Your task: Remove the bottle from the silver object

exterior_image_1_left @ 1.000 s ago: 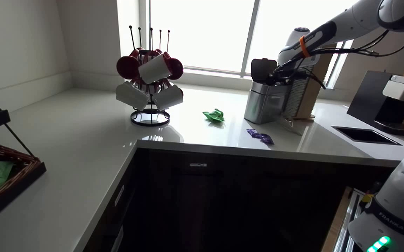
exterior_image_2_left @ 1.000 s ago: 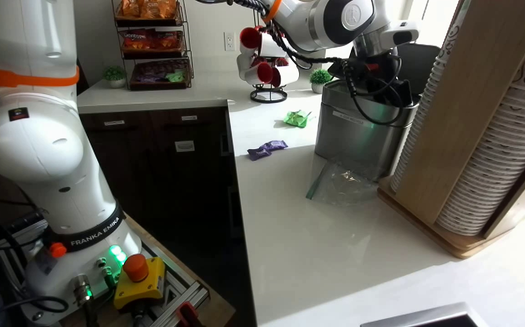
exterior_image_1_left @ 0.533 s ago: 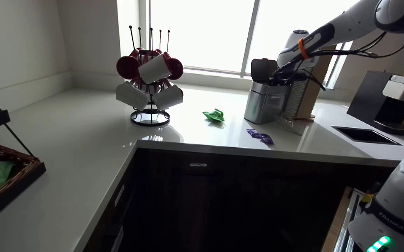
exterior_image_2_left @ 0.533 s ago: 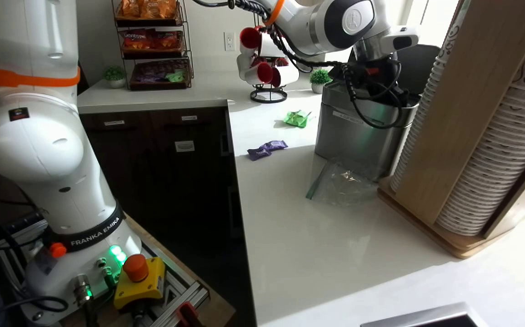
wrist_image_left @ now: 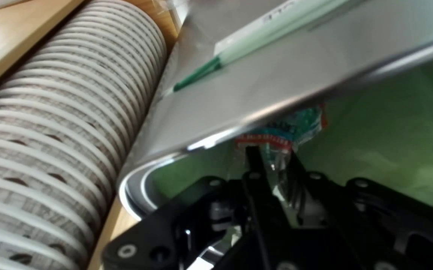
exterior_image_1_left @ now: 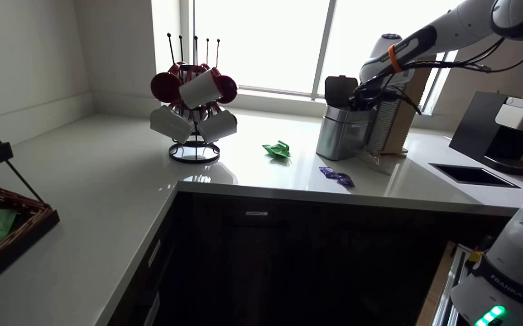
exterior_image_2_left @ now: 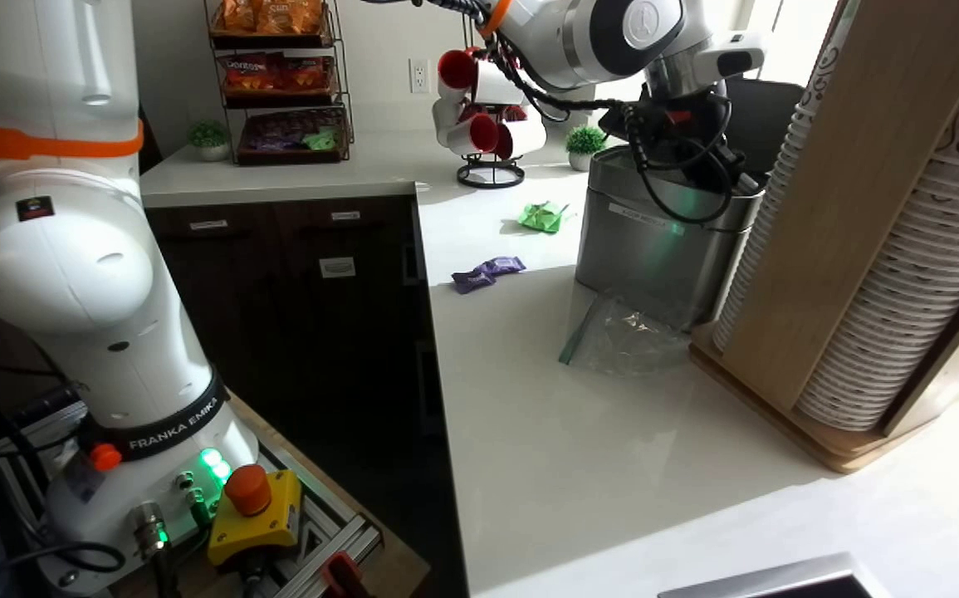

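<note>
In the wrist view, the black two-fingered gripper (wrist_image_left: 273, 153) points into the mouth of the silver-grey metal canister (wrist_image_left: 220, 108). Its fingers stand close together and pinch the teal-and-red-labelled clear plastic bottle (wrist_image_left: 285, 132) between them. The bottle is inside the canister, in front of a pale green lining (wrist_image_left: 381, 150), part of its label covered by the canister's rim. Just beside the canister runs a stack of white patterned paper cups (wrist_image_left: 62, 127).

In an exterior view, the canister stands upright on the glossy white tabletop (exterior_image_1_left: 121, 163), a flat black lid (exterior_image_1_left: 340, 90) raised at its edge. The white and grey robot arm (exterior_image_1_left: 463, 29) reaches over from the canister's right; the gripper's tips and the bottle are hidden behind its wall. A green wrapped packet (exterior_image_1_left: 278, 149) lies to the canister's left, purple wrapped packets (exterior_image_1_left: 336, 176) lie in front of it, and a black wire mug rack (exterior_image_1_left: 194, 160) with red and white mugs (exterior_image_1_left: 200, 89) stands well apart on its left.

In an exterior view, a clear plastic bag (exterior_image_2_left: 624, 340) lies at the canister's foot, and a tan wooden cup holder (exterior_image_2_left: 857, 191) stands just beside the canister.
</note>
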You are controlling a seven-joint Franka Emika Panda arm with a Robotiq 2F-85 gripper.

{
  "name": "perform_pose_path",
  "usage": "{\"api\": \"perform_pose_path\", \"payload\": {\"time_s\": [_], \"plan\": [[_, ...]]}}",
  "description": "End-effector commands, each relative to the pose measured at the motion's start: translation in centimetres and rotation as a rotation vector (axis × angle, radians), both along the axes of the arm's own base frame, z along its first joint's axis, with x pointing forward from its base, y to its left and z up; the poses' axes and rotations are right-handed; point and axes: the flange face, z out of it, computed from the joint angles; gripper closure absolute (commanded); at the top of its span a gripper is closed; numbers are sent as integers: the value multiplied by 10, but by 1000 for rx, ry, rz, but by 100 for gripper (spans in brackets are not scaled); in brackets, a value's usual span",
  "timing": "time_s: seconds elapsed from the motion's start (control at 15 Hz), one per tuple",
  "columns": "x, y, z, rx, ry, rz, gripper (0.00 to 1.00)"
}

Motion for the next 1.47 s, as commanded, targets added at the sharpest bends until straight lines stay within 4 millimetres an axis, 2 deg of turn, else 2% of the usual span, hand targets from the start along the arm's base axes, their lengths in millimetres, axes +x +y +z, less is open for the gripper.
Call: {"api": "perform_pose_path", "payload": {"time_s": [0.0,0.53,0.93,1.2,1.4], "plan": [[-12,15,31,22,-7,0,96],[-36,45,104,15,-87,28,97],[-59,72,149,28,-168,62,97],[-87,81,175,35,-203,56,97],[-112,86,183,97,-195,62,97]]}}
